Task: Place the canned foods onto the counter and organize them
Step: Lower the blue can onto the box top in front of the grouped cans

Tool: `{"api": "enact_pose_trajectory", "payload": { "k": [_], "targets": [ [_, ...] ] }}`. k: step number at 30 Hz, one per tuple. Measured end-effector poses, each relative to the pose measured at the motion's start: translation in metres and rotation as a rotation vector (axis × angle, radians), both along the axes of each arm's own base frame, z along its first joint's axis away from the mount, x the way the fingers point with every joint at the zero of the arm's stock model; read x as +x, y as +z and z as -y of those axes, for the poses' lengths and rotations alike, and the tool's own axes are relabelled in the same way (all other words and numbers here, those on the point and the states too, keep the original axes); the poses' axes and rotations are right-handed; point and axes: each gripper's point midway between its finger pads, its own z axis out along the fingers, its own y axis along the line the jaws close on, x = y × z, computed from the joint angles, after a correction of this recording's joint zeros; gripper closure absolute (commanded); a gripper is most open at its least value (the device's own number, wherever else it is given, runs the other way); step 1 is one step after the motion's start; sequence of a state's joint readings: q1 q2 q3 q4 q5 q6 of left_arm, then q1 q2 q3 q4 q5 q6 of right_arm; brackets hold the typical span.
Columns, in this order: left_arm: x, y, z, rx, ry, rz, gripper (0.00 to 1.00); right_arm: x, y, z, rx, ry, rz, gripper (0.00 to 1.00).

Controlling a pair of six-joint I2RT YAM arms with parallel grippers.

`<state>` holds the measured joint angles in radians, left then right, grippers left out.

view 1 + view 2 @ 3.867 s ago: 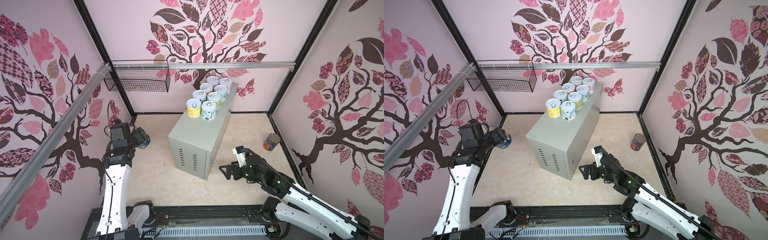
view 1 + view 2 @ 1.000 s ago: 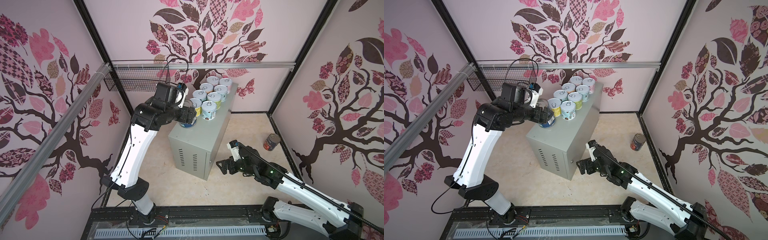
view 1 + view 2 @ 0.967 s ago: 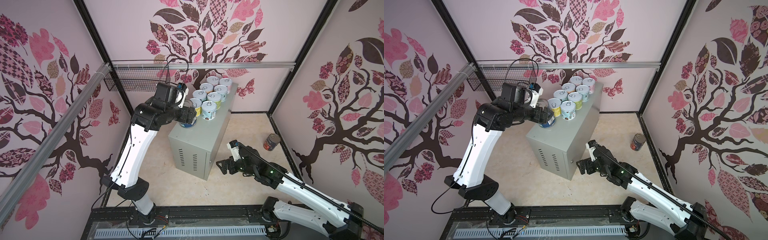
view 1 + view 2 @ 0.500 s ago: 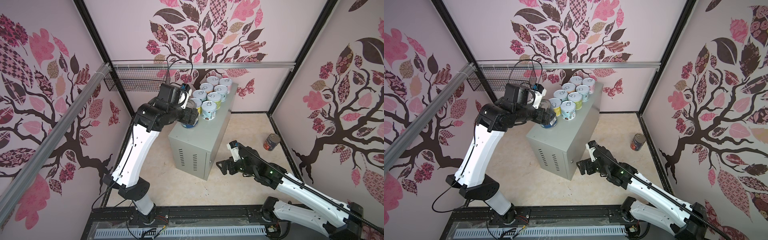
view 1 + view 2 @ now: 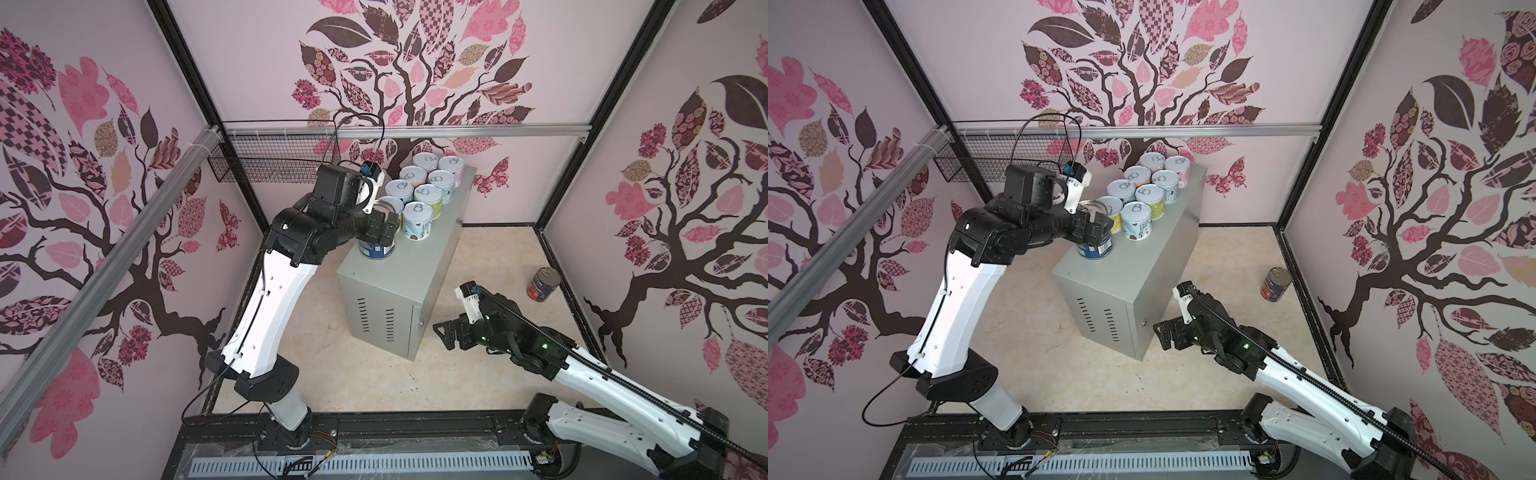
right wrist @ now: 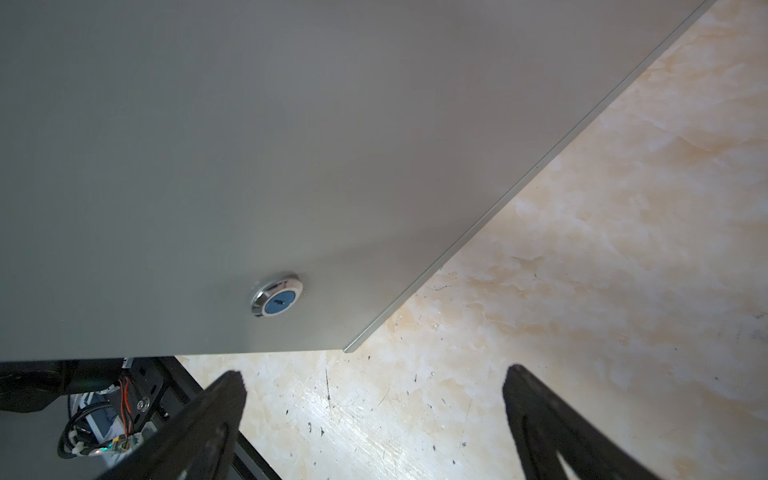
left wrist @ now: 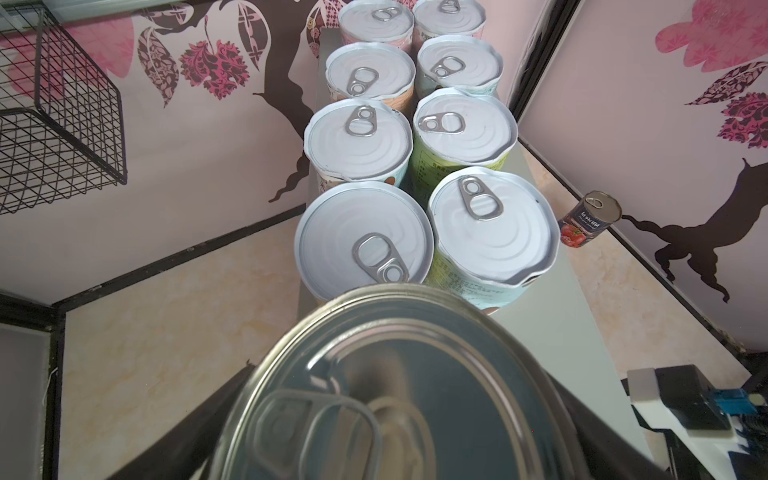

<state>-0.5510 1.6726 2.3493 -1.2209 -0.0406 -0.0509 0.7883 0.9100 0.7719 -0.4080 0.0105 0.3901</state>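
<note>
Several short pull-tab cans stand in two rows on the far end of the light-grey counter. A taller blue can stands upright on the counter at the near end of the left row. My left gripper is open, with one jaw on each side of the blue can. The dark tomato can stands on the floor at the right wall. My right gripper is open and empty, low beside the counter's near right corner.
A black wire basket hangs on the back-left rail, close behind my left wrist. The counter's round lock faces my right gripper. Bare beige floor lies between the counter and the tomato can.
My left arm carried the blue can from the left wall onto the counter, and its jaws have now widened around it. My right gripper has barely moved.
</note>
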Motion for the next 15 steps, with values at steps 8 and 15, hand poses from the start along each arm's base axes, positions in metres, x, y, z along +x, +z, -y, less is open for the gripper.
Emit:
{"api": "enact_pose_trajectory", "payload": {
  "k": [8,15],
  "targets": [
    [-0.016,0.023,-0.01,-0.031,0.004,0.055,0.02,-0.002,0.002,0.004,0.015,-0.023,-0.013,0.0],
    [-0.057,0.07,-0.039,-0.109,0.029,0.18,0.02,-0.001,0.0,0.016,-0.012,-0.09,-0.031,0.0]
  ]
}}
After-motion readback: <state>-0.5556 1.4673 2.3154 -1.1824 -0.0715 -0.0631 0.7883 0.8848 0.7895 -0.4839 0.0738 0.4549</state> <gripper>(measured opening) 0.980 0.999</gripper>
